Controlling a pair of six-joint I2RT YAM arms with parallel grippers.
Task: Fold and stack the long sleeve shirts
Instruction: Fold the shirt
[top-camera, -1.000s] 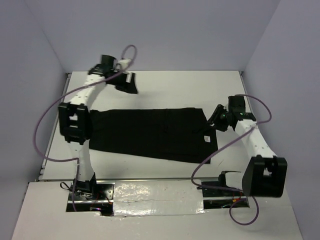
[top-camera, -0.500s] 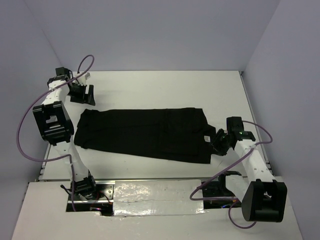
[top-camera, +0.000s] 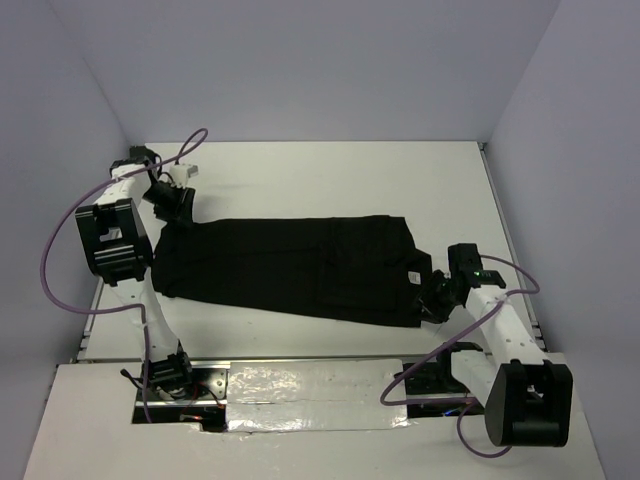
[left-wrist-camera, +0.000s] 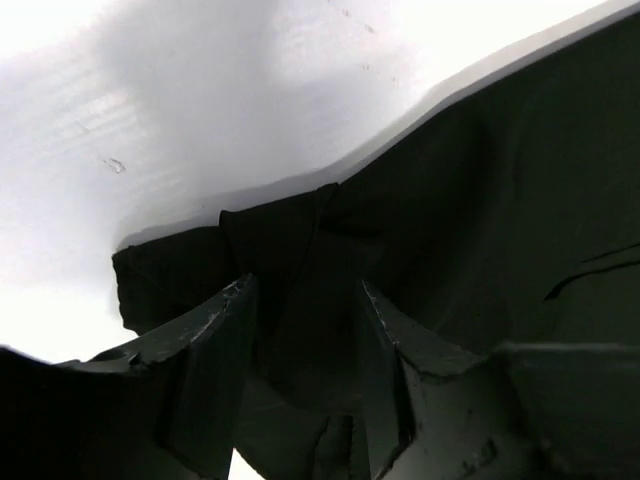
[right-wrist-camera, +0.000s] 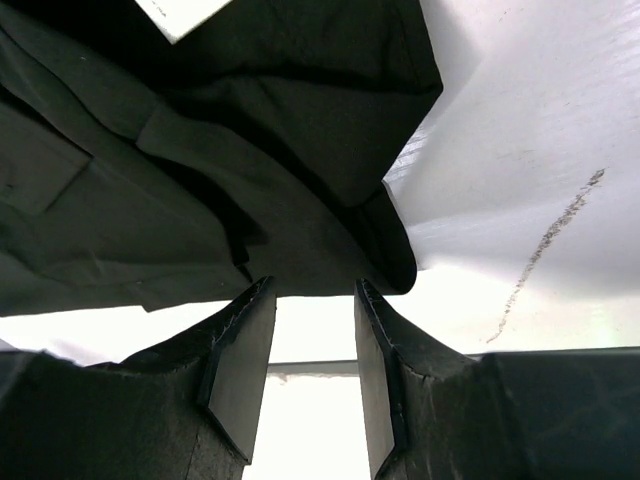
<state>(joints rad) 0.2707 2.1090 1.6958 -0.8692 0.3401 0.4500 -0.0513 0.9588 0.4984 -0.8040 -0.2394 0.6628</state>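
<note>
The black long sleeve shirt (top-camera: 290, 265) lies folded into a long band across the table, with a small white tag (top-camera: 411, 277) near its right end. My left gripper (top-camera: 178, 205) is at the shirt's far left corner. In the left wrist view (left-wrist-camera: 305, 290) its jaws stand apart with a bunched corner of the shirt (left-wrist-camera: 300, 250) between the fingertips. My right gripper (top-camera: 432, 300) is at the shirt's near right corner. In the right wrist view (right-wrist-camera: 315, 285) it is open, and the shirt's edge (right-wrist-camera: 330, 250) lies just at its fingertips, with the tag (right-wrist-camera: 180, 12) above.
The white table (top-camera: 330, 175) is enclosed by pale walls at the back and both sides. A dark scratch (right-wrist-camera: 545, 250) marks the table right of the shirt corner. Purple cables (top-camera: 60, 250) loop beside both arms.
My left gripper has swung from the back of the table down onto the shirt's far left corner. My right gripper has moved nearer to the shirt's near right corner.
</note>
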